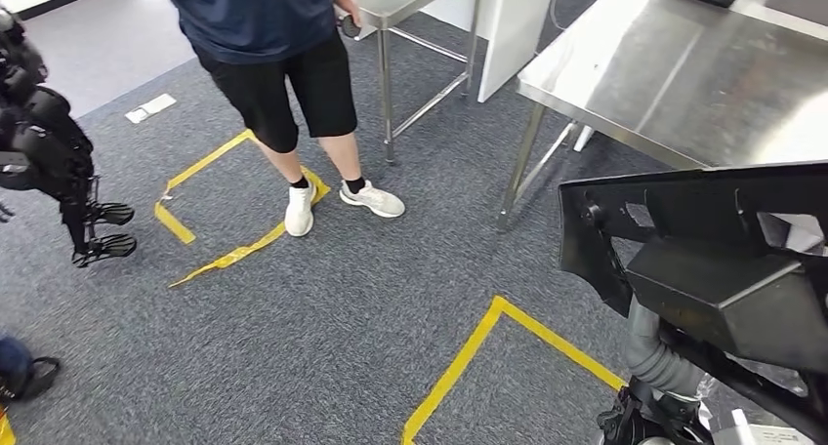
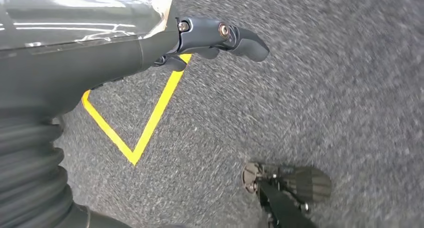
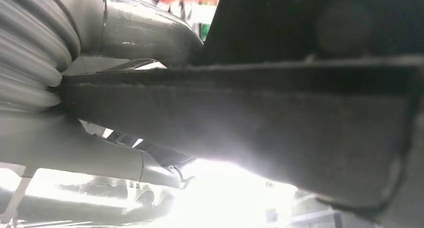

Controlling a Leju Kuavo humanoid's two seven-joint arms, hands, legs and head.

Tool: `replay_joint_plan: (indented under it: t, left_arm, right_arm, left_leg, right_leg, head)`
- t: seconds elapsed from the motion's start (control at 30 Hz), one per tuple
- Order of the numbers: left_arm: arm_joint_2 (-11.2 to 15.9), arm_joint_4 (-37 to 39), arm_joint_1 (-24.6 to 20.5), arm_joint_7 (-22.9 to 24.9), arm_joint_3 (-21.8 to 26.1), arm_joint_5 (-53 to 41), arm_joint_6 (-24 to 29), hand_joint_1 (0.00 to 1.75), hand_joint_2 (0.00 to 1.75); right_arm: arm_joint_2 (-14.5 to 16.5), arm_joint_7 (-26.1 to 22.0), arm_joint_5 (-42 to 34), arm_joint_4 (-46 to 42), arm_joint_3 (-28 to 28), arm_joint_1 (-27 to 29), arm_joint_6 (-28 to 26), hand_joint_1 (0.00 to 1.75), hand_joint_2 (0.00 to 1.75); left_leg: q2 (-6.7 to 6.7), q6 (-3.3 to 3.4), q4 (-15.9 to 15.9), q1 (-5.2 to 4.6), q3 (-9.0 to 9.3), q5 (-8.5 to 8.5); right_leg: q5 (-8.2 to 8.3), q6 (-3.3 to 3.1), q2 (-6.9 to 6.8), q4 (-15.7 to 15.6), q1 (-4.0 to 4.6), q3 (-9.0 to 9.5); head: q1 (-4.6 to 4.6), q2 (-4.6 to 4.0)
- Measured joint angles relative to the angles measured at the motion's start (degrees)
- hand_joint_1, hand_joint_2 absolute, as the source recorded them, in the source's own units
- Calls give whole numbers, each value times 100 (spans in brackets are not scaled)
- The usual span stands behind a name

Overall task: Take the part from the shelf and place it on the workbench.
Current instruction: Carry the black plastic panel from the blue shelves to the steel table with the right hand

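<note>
Head view: black plastic part [image 1: 723, 260] off the shelf, carried low right, short of steel tabletop [image 1: 683, 74]; placing left to do. Person [image 1: 283, 64] standing by yellow floor tape [image 1: 234, 255].
Left wrist view: left robot hand [image 2: 210, 38] empty, fingers loosely extended over carpet.
Right wrist view: right robot hand [image 3: 125, 43] gripping part's edge.

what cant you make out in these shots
- Right hand: right wrist view; the black part lies across its fingers and glare washes out below, so the grip is unclear.
- Black part: head view; cut off by the right edge, full shape unknown.
- Person: head view; cut off above the torso by the top edge.
- Left hand: left wrist view; motion blur, most fingers hidden behind its own cover.
</note>
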Motion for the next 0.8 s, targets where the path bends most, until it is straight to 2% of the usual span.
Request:
replay_joint_plan:
  t: [0.03,0.07,0.1,0.13,0.17,0.2,0.27,0.3,0.37,0.4,0.43,0.47,0.5,0.53,0.57,0.6,0.63,0.67,0.7,0.73,0.77,0.8]
  left_arm:
    - [-2,0,-2,1,0,0,-1,0,175]
    - [-6,0,-5,1,0,0,-1,0,175]
    - [-9,-1,-9,1,0,0,-2,0,175]
    - [-11,-1,-10,1,0,0,-2,0,175]
    - [-9,-2,-11,1,0,0,-3,0,175]
    - [-4,-2,-14,1,0,0,-2,0,175]
    - [1,-2,-20,1,-1,0,-1,0,175]
    - [3,-2,-26,1,-3,0,-1,0,175]
    - [4,-2,-30,2,-9,-4,-1,0,175]
    - [3,-2,-28,8,-13,-8,-2,0,175]
    - [1,-2,-20,17,-16,-11,-2,0,175]
    - [1,-2,-10,30,-18,-14,-3,0,175]
    - [1,-2,-3,45,-20,-16,-3,0,175]
    - [2,-2,1,58,-21,-20,-3,0,175]
    - [3,-2,0,68,-23,-27,-3,0,175]
    - [5,-2,-2,75,-25,-36,-2,0,175]
    - [8,-2,-4,76,-26,-47,-2,0,175]
    - [10,-2,-4,77,-27,-55,-2,0,175]
    - [11,-2,-3,77,-28,-60,-2,0,175]
    - [13,-2,-3,77,-29,-63,-2,0,175]
    - [14,-2,-4,76,-30,-64,-1,0,175]
    - [14,-3,-9,76,-31,-67,1,0,175]
  right_arm:
    - [0,1,0,-1,-1,6,-1,175,175]
    - [0,1,1,-3,-1,9,-1,175,175]
    - [0,1,1,-7,0,8,-1,175,175]
    - [1,1,2,-10,1,4,-1,175,175]
    - [3,2,2,-14,1,1,-1,175,175]
    - [5,3,2,-17,-1,1,-2,175,175]
    - [8,4,7,-29,-9,6,-7,175,175]
    - [10,5,11,-40,-13,13,-10,175,175]
    - [24,8,27,-63,-18,18,-13,175,175]
    - [33,11,36,-70,-19,23,-13,175,175]
    - [41,15,45,-72,-20,28,-14,175,175]
    - [48,19,53,-72,-21,36,-14,175,175]
    - [51,20,62,-72,-21,46,-13,175,175]
    - [54,21,72,-72,-22,54,-13,175,175]
    - [55,22,81,-72,-22,58,-12,175,175]
    - [55,22,90,-72,-22,60,-11,175,175]
    - [56,22,97,-72,-22,58,-10,175,175]
    - [56,22,102,-72,-22,54,-10,175,175]
    - [56,22,105,-73,-22,50,-9,175,175]
    - [57,23,107,-73,-22,50,-8,175,175]
    - [56,23,109,-74,-23,52,-8,175,175]
    - [55,24,111,-74,-25,58,-7,175,175]
  left_leg:
    - [74,-4,1,0,3,-4]
    - [141,-13,4,2,9,-11]
    - [200,-31,13,-4,19,-23]
    - [252,-59,26,-21,26,-45]
    - [298,-89,39,-39,36,-64]
    - [343,-119,49,-57,46,-78]
    - [435,-176,46,-53,73,-92]
    - [392,-213,72,-37,77,-126]
    - [120,-276,395,-3,-45,-380]
    - [-51,-293,730,7,-193,-581]
    - [-149,-300,1132,10,-386,-787]
    - [-188,-303,1488,10,-567,-927]
    - [-202,-303,1689,10,-680,-960]
    - [-208,-296,1679,12,-687,-875]
    - [-230,-286,1446,18,-580,-692]
    - [-308,-272,1066,30,-393,-468]
    - [-453,-256,668,46,-196,-300]
    - [-574,-241,364,57,-51,-195]
    - [-662,-220,186,57,28,-157]
    - [-679,-197,126,42,49,-164]
    - [-608,-165,119,27,42,-150]
    - [-530,-122,98,21,43,-123]
  right_leg:
    - [74,49,-28,-119,-7,68]
    - [211,106,-84,-462,-15,254]
    - [361,150,-217,-925,-20,510]
    - [483,165,-343,-1321,-14,737]
    - [558,148,-433,-1583,-4,887]
    - [589,115,-479,-1697,10,953]
    - [614,31,-354,-1699,16,931]
    - [628,-6,-290,-1707,-2,925]
    - [663,-101,-166,-1728,-53,927]
    - [673,-133,-111,-1728,-57,914]
    - [683,-162,-52,-1727,-52,899]
    - [693,-180,17,-1725,-43,882]
    - [702,-186,91,-1722,-36,870]
    - [711,-188,167,-1720,-31,864]
    - [719,-184,243,-1718,-31,865]
    - [726,-173,314,-1715,-32,868]
    - [733,-156,380,-1704,-18,863]
    - [742,-131,447,-1695,-7,847]
    - [757,-97,509,-1689,1,821]
    - [776,-57,573,-1688,2,790]
    - [800,-13,641,-1698,-7,753]
    - [807,18,633,-1678,-17,713]
  head:
    - [3,0]
    - [5,0]
    - [10,0]
    - [15,0]
    - [13,0]
    - [8,0]
    - [-4,0]
    - [-10,0]
    - [-29,0]
    - [-42,0]
    - [-48,0]
    - [-50,0]
    - [-50,0]
    - [-50,0]
    - [-50,0]
    - [-51,0]
    - [-52,0]
    - [-45,0]
    - [-41,0]
    - [-37,0]
    - [-31,0]
    - [-34,0]
